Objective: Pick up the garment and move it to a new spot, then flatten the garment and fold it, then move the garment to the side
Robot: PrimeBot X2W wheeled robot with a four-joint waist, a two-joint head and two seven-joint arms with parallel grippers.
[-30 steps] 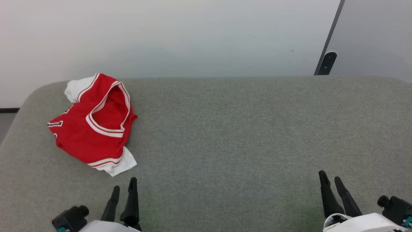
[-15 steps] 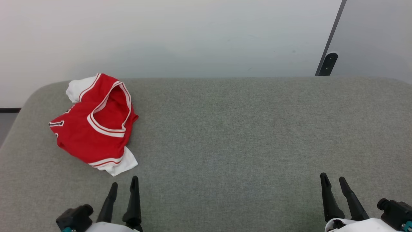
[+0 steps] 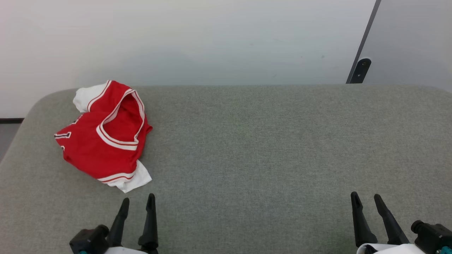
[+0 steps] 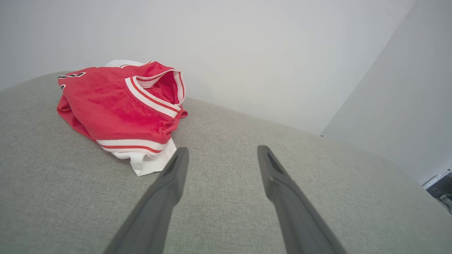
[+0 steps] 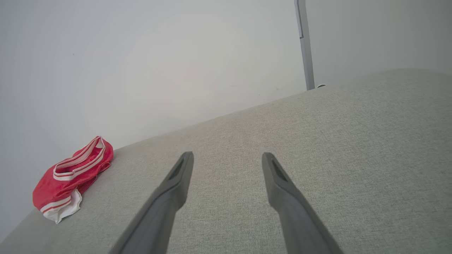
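Garment: a small red jersey [image 3: 102, 141] with white sleeves and white-striped trim, lying crumpled in a loose heap.
Position: on the far left part of a grey cushioned surface [image 3: 247, 141], close to its rounded left corner and near the pale wall [image 3: 212, 35].
Long axis: runs from far to near, slanting a little toward the robot's right at the near end.
Facing: the striped opening gapes upward and toward the right; one white sleeve points at the robot.
Left gripper [image 3: 138, 197]: fingers spread apart, empty, just short of the near white sleeve.
Right gripper [image 3: 365, 194]: fingers spread apart, empty, well apart from the jersey, over bare cushion.
Step in hand: seemingly the very start, the pickup not yet made.
Next move: probably the left arm reaching forward and left to pinch cloth, taking enough fabric to lift the whole heap.
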